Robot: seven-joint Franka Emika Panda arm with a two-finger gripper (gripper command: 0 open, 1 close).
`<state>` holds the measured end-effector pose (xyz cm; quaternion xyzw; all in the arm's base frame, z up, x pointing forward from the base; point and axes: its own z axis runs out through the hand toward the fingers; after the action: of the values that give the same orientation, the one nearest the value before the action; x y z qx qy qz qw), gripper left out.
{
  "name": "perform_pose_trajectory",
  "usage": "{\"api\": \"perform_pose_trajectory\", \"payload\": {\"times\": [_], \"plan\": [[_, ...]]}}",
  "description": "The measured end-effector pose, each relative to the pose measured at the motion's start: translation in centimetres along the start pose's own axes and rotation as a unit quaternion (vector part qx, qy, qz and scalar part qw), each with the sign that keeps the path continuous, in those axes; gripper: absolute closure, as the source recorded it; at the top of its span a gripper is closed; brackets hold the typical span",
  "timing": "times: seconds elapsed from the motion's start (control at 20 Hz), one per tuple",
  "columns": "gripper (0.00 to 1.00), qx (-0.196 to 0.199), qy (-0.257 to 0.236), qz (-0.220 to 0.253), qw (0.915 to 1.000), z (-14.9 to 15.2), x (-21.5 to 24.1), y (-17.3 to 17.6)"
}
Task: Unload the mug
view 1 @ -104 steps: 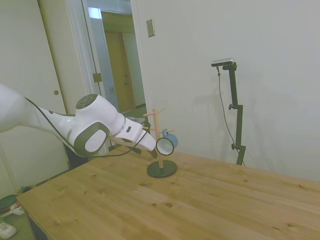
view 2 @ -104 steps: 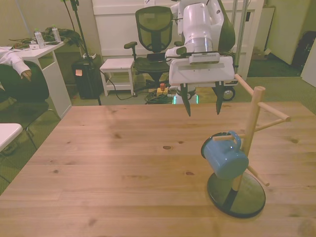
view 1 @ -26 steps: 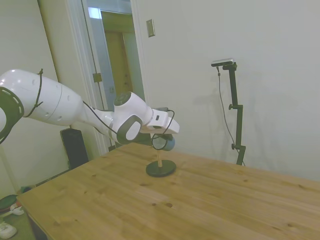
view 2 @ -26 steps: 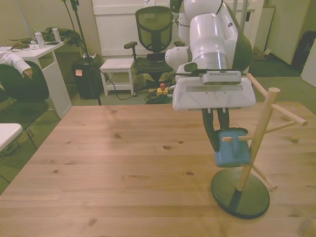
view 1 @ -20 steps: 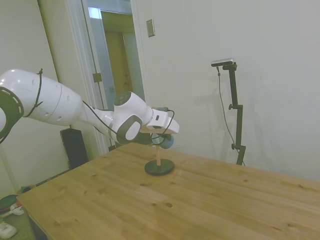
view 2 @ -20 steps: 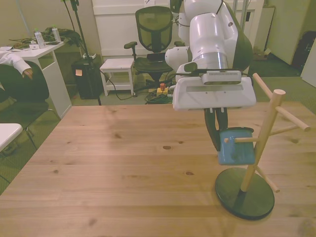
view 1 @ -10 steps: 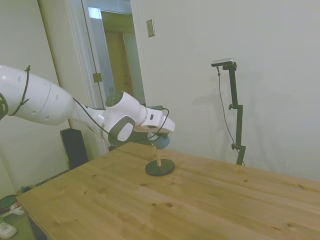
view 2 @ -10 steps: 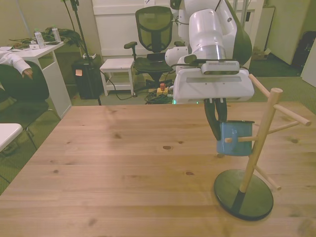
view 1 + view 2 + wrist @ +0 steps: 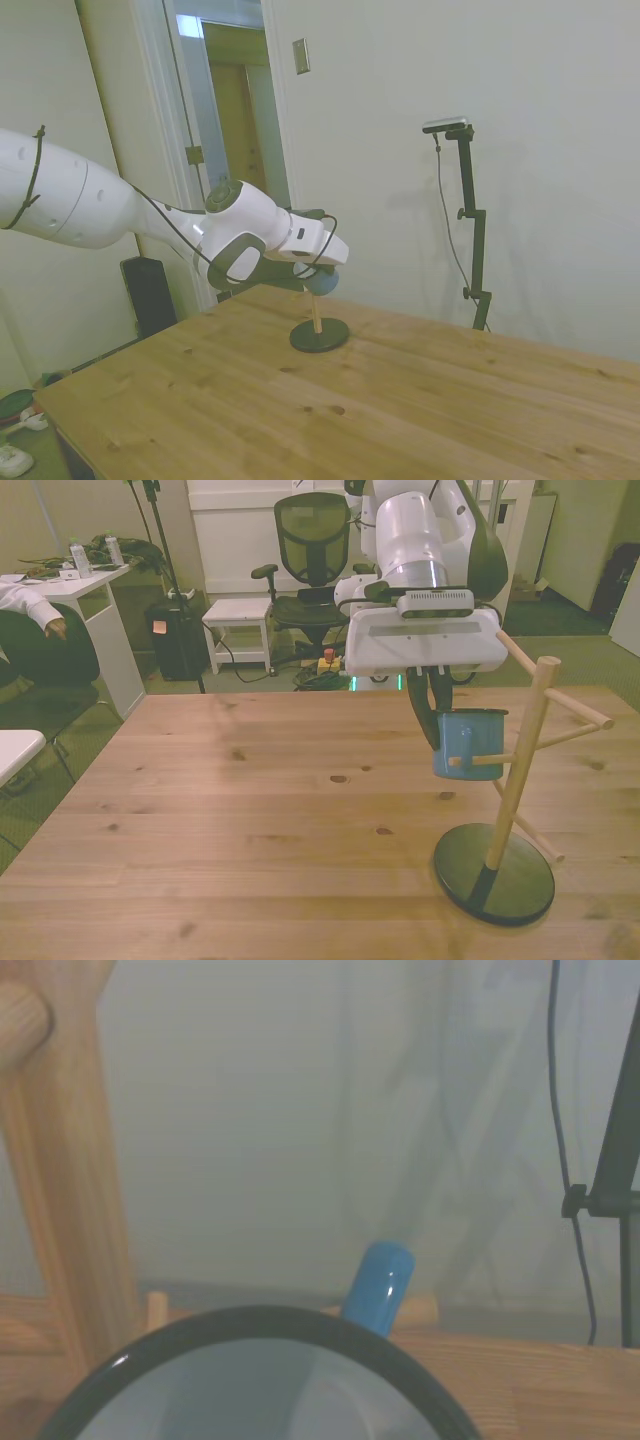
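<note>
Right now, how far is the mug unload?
Done: the gripper is shut on the mug. In hand: the mug is held upright beside the wooden stand, but a peg still appears to pass through its handle. Left: clear the peg and set the mug on the table.

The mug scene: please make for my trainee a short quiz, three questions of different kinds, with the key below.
1. True or false: the mug stands on the table.
2. Multiple choice: which thing crosses in front of the mug in the front view? A) a peg of the wooden stand B) a spoon C) a cable
3. Fill the blank: the pincer is shut on the ____.

Key:
1. False. The mug is up in the air, beside the stand's post.
2. A. The peg lies across the mug's lower part.
3. mug. One dark finger presses the mug's side towards the front view's left.
</note>
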<state>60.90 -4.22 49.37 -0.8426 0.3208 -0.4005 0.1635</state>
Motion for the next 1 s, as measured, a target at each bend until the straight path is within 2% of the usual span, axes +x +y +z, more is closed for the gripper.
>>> {"api": "perform_pose_trajectory", "payload": {"times": [0.6, 1.0], "plan": [[1.0, 0.006, -0.001, 0.036, 0.9993, -0.7, 2.6, 3.6], [1.0, -0.001, -0.017, 0.041, 0.999, -1.4, 0.9, 7.2]]}}
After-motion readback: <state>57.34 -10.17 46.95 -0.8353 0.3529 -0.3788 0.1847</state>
